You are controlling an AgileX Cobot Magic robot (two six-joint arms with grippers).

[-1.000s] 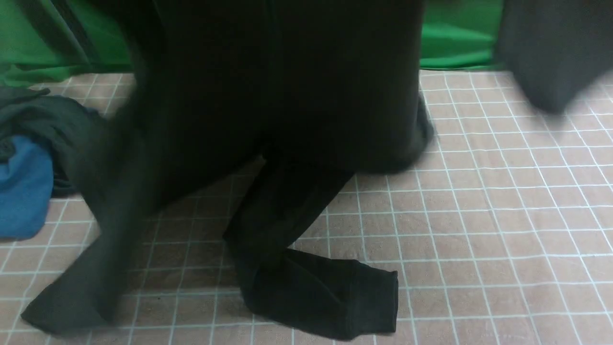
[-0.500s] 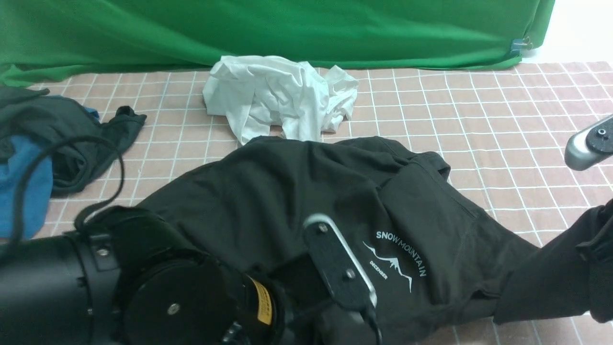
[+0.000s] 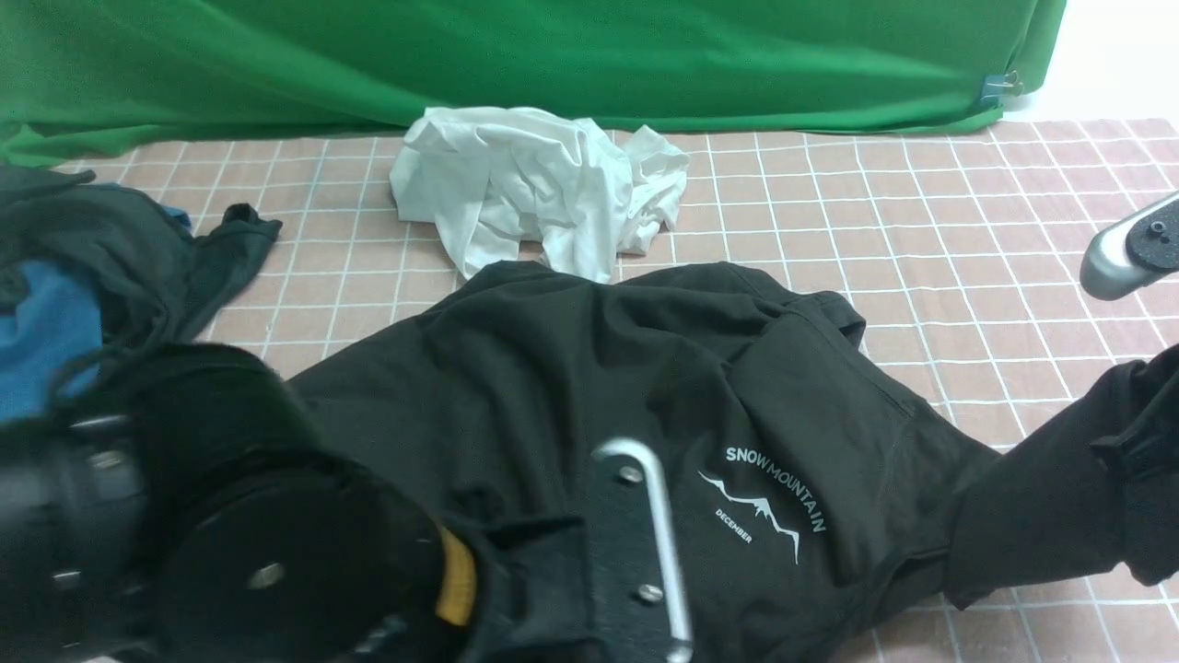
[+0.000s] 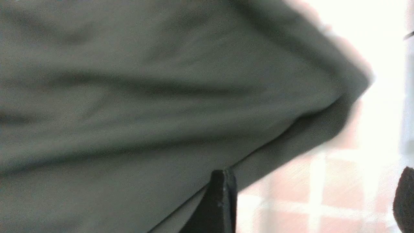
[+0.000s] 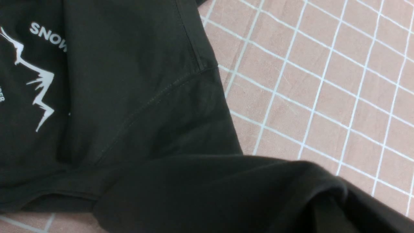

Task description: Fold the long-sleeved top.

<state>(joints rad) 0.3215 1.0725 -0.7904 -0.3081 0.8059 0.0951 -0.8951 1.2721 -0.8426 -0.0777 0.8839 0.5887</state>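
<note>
The long-sleeved top (image 3: 571, 387), black-brown with a white "SNOW MOUNTAIN" print, lies crumpled across the middle of the checked tablecloth. In the front view my left arm (image 3: 230, 543) fills the lower left corner, low over the top's near edge. The left gripper (image 4: 313, 184) is open, with bare tablecloth between its fingers (image 4: 223, 194) and the top's edge (image 4: 307, 123) just beside one of them. One sleeve (image 3: 1059, 497) rises off the cloth toward the right edge. That sleeve (image 5: 226, 194) drapes over my right gripper and hides its jaws, which are shut on it.
A crumpled white garment (image 3: 534, 184) lies at the back centre, touching the top's far edge. A blue shirt (image 3: 46, 331) and a dark greenish-grey garment (image 3: 138, 249) are piled at the far left. A green backdrop (image 3: 553, 55) closes the rear. A silver link of the right arm (image 3: 1128, 249) shows at the right.
A second ago the top hung lifted in front of the camera; now it lies on the table. My left gripper has opened and let go of it.
</note>
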